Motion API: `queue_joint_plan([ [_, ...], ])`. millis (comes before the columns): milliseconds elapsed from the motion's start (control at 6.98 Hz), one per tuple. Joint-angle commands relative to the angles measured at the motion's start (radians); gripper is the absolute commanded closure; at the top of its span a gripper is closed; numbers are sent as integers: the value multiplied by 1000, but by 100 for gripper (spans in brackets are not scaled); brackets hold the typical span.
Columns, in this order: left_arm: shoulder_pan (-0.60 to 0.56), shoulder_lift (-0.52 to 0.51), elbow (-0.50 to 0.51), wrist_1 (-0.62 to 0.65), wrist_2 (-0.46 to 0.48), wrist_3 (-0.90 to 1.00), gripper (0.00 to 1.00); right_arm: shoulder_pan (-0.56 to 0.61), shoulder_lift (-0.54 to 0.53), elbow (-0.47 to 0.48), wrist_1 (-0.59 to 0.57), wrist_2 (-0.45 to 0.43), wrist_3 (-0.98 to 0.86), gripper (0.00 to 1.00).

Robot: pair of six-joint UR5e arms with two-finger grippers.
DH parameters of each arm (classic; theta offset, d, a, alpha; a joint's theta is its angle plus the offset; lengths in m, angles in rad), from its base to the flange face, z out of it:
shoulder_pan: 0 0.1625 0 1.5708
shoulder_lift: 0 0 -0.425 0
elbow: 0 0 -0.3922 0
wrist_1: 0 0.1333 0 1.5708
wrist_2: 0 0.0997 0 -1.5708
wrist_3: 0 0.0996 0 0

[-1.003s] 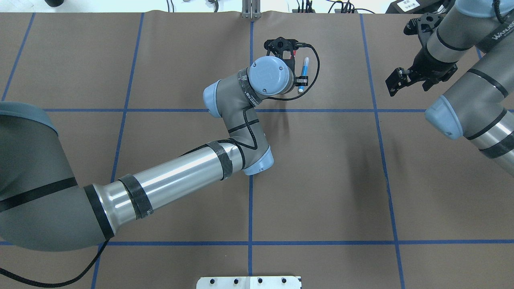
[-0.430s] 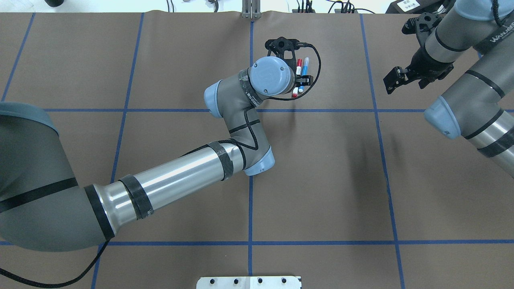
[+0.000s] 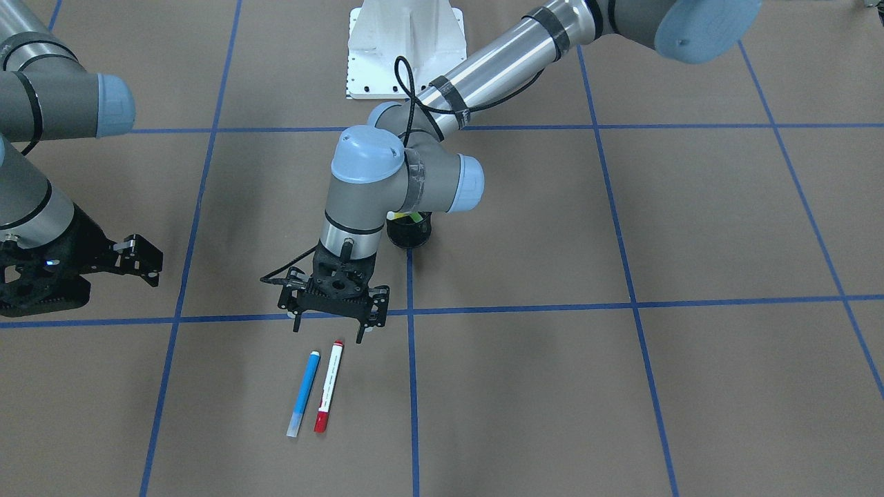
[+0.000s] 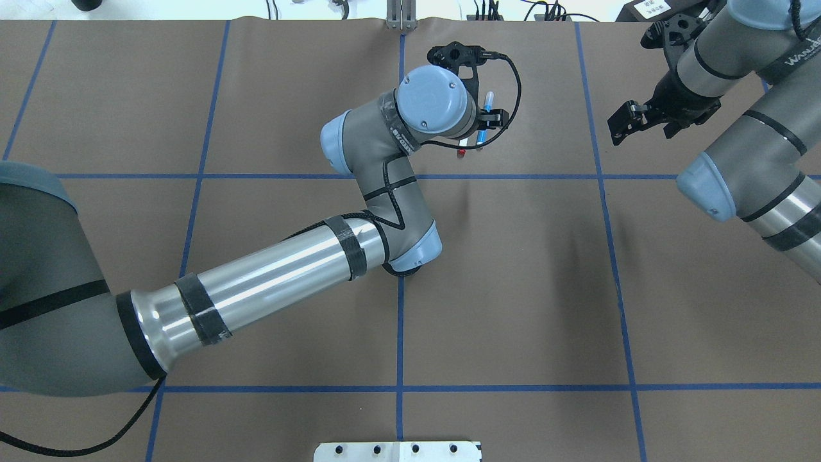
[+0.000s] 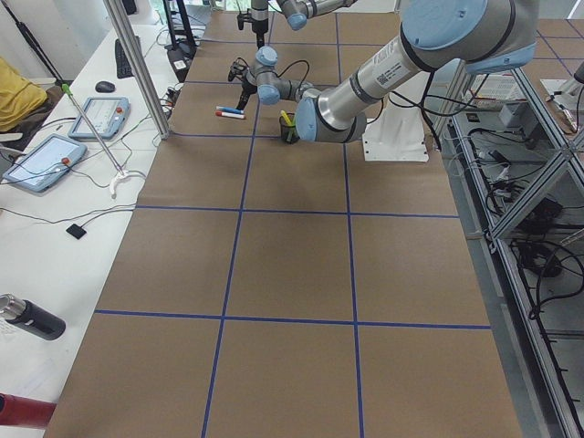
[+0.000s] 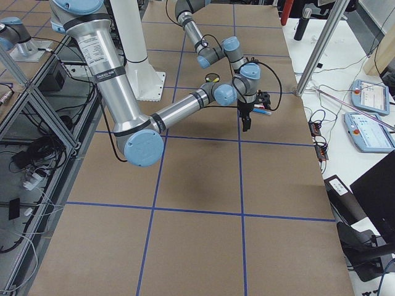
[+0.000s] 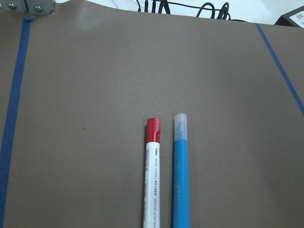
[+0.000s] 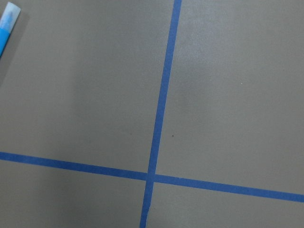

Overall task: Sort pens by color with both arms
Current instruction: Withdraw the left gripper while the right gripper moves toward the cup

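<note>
Front view showed both pens full length on the counter (image 3: 621, 386). Blue pen (image 3: 304, 393) and red-capped pen (image 3: 329, 386), two in all, lay parallel, just beside each other. Overhead hid most of them under the left arm (image 4: 430, 109) (only slivers showed). Long axes ran toward and away from the robot, caps pointing away. Left gripper (image 3: 328, 333) hung over their near ends, jaws apart, empty. One black cup (image 3: 409, 235) held something lime. Right gripper (image 3: 141, 262) sat well apart; jaws open.
</note>
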Motion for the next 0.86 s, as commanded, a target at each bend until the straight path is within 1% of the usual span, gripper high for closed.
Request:
queue_joint_plan([
  [0,-75,89,-298,298,-186,18,1,-5,1,49,1,2,77,0],
  [143,-115,184,-452,378,-260,68,1,-29,5,83,1,3,152,0],
  [287,-161,285,-629,486,-336,135,1,-76,30,107,2,2,254,0],
  [430,-213,369,-794,624,-410,224,1,-127,76,111,4,0,390,0],
  [573,-258,443,-928,739,-450,319,1,-184,112,114,4,-10,493,0],
  [717,-313,523,-1027,806,-501,431,1,-227,151,120,4,-29,599,0],
])
